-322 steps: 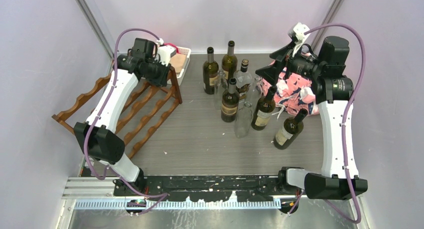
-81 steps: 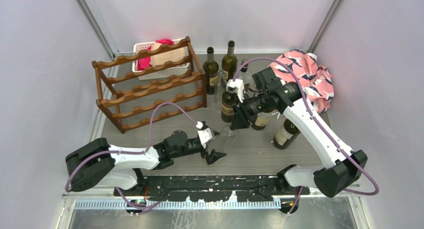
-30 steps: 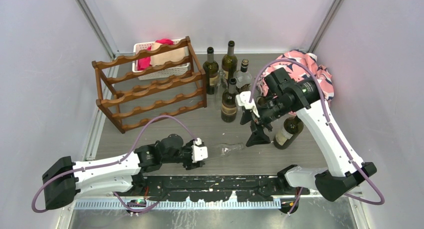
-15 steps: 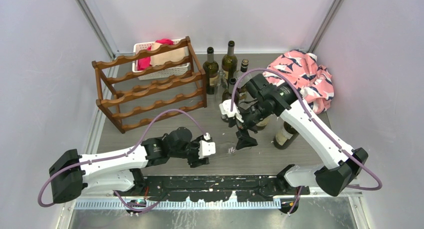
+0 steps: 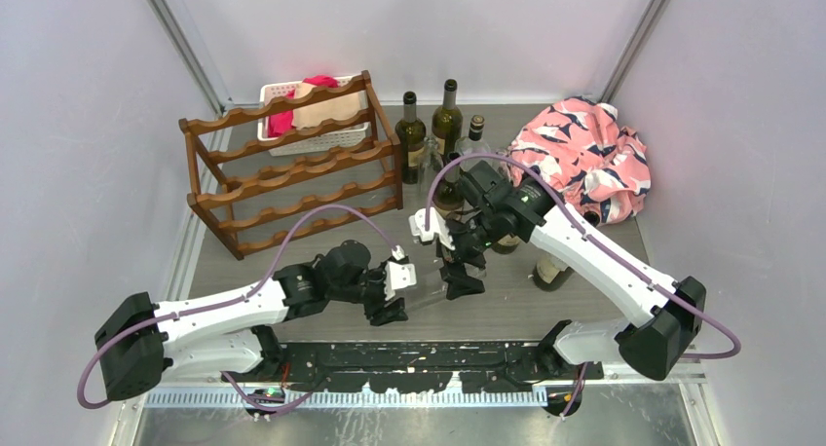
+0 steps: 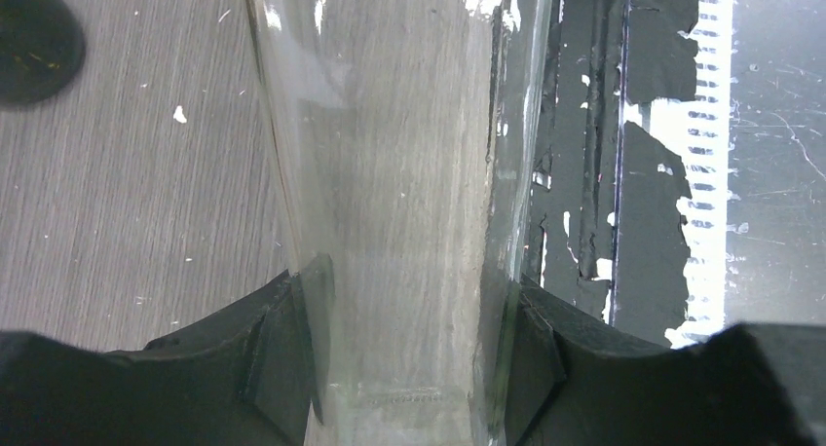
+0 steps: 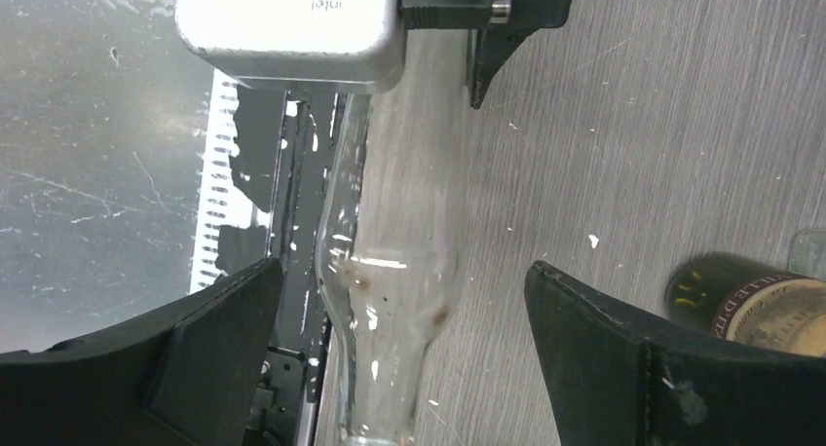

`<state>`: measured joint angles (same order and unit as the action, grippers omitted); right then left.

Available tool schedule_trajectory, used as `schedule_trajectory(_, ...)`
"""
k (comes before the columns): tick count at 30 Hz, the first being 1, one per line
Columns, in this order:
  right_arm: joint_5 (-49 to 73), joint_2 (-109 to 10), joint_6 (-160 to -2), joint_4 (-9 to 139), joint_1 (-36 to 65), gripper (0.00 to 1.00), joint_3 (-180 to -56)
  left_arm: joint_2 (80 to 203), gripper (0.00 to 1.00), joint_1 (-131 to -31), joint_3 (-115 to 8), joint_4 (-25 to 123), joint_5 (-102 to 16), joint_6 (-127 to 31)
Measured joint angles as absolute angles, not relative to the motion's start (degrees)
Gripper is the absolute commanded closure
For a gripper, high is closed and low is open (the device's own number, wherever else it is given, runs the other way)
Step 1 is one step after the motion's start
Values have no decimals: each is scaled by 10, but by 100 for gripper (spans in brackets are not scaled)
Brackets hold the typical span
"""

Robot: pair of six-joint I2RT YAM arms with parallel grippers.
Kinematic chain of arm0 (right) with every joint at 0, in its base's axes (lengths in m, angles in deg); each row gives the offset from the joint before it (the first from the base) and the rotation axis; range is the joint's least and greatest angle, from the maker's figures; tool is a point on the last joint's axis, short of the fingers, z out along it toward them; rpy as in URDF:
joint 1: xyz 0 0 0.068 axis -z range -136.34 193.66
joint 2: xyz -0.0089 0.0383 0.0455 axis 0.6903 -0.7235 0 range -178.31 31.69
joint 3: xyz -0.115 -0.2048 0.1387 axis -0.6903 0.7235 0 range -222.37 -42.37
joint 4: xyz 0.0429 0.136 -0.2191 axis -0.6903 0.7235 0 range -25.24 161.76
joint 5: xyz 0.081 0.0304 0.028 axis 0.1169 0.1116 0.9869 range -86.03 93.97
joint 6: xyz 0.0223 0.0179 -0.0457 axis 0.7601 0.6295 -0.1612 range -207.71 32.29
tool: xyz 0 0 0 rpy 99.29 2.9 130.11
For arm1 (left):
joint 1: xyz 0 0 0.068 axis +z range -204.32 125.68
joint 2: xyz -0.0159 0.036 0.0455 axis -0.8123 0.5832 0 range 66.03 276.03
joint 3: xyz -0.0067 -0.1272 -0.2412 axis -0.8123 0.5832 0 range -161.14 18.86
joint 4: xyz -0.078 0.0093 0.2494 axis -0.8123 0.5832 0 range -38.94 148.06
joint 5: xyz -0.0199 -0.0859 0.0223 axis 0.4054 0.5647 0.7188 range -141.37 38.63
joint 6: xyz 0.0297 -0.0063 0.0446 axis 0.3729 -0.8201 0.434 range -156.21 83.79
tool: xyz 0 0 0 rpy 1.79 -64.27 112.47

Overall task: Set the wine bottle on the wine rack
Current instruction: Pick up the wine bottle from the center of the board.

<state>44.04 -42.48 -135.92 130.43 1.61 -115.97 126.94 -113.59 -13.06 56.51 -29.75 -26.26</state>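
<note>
A clear glass wine bottle (image 5: 431, 283) hangs just above the table's front edge, between my two grippers. My left gripper (image 5: 394, 290) is shut on its body; in the left wrist view both pads (image 6: 282, 349) press the glass (image 6: 390, 173) on either side of my left gripper (image 6: 404, 315). My right gripper (image 5: 458, 271) is open, its jaws wide on either side of the bottle's shoulder and neck (image 7: 390, 261) without touching; my right gripper (image 7: 401, 271) looks along the bottle. The dark reddish-brown wine rack (image 5: 275, 102) stands upright at the back left, with no bottles in it.
Several dark bottles (image 5: 410, 134) stand at the back centre, some behind my right arm; one shows at the right wrist view's edge (image 7: 769, 310). A pink patterned cloth (image 5: 584, 159) lies back right. A white basket (image 5: 273, 89) with cloths sits behind the rack.
My right gripper has swung left and down from beside the standing bottles until its open jaws straddle the clear bottle's neck end. My left gripper has come down from the rack and now holds the bottle.
</note>
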Motion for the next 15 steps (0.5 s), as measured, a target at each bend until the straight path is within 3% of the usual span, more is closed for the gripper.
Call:
schedule_trajectory(10,415,-434,-1310,1243,-10,14,-1117,1269,100,-1123,-150,580,-291,-274)
schedule_trajectory(13,408,-441,-1303,1232,-16,29,-1116,1269,100,-1123,-150,584,-290,-279)
schedule_trajectory(15,406,-442,-1297,1226,-18,51,-1116,1267,100,-1123,-150,585,-291,-282)
